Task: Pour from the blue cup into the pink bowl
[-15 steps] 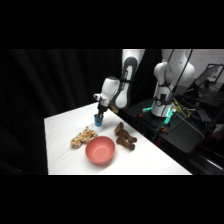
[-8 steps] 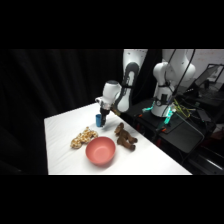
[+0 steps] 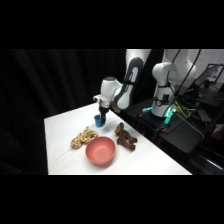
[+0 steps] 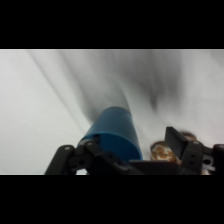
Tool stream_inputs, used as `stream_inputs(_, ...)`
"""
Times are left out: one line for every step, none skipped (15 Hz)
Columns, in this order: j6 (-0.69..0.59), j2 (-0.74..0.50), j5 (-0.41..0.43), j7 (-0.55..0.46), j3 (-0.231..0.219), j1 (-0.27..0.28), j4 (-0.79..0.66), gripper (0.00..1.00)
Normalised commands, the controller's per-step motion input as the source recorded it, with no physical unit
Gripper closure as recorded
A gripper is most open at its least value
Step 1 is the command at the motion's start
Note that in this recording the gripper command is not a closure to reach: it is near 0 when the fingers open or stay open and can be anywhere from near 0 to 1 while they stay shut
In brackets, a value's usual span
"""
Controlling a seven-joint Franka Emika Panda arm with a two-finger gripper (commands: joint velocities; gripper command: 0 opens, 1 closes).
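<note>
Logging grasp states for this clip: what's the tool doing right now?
Tool: down at the blue cup on the table; open.

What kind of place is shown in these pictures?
Probably a robotics lab: a white robot arm reaches over a white table, black curtains hang behind it, and cabled equipment stands beside it. Toy-like props, a blue cup and a pink bowl, suggest a test setup.

robotics lab | black curtains (image 3: 55, 80) | second robot arm (image 3: 162, 82) | cabled equipment bench (image 3: 182, 127)
</note>
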Motion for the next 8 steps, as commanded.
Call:
stream_inputs(-0.30,-0.52,-0.312,0.09,-0.723,0.615,-0.14,0.00)
stream_inputs(-0.31,-0.55,-0.334,0.10,-0.738,0.621,-0.14,0.00)
stream_inputs(-0.34,-0.59,-0.363,0.11,-0.740,0.619,-0.15,0.00)
stream_inputs(-0.42,-0.58,-0.420,0.18,-0.809,0.681,-0.14,0.00)
stream_inputs(-0.40,-0.51,-0.451,0.27,-0.818,0.697,-0.10,0.00)
stream_inputs(-0.39,-0.46,-0.516,0.36,-0.860,0.735,-0.06,0.00)
stream_inputs(-0.41,-0.41,-0.551,0.40,-0.844,0.725,-0.01,0.00)
stream_inputs(-0.40,-0.41,-0.575,0.40,-0.833,0.718,0.02,0.00)
